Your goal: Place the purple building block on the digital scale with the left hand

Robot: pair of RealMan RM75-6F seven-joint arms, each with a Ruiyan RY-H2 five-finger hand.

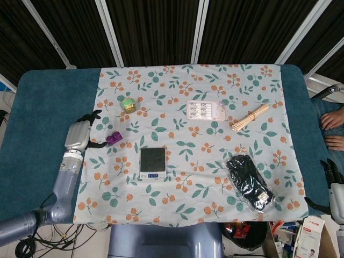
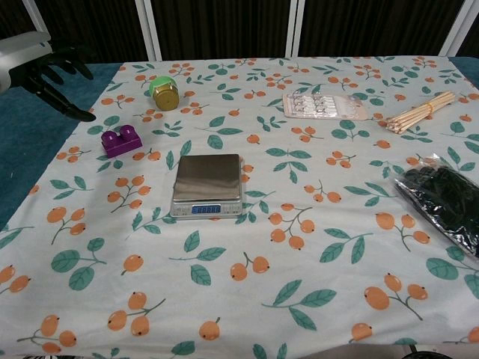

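Beside the left edge of the floral cloth, the left hand (image 1: 79,134) hovers with its fingers (image 2: 61,66) spread wide and holding nothing, palm turned toward the purple building block (image 1: 114,138). The block lies on the cloth just beside the fingertips, apart from them, studs up, a little up and to the left of the digital scale (image 1: 152,163). My judgement is that the hand is lined up for a sideways reach: it sits on the far side of the block from the scale, so a grasp from here would leave a clear path across to the steel platform. The scale sits flat near the desk's (image 1: 43,129) front middle with its display facing the robot, which keeps the platform open from above. The display shows a lit blue strip, but its digits are too small to read.

The right hand (image 1: 334,183) hangs off the desk's right edge, well apart from everything; whether its fingers are spread or curled I cannot tell.

A small white carton (image 1: 310,236) below the desk carries red marks, unreadable. The blister pack (image 1: 205,110) shows no legible print.
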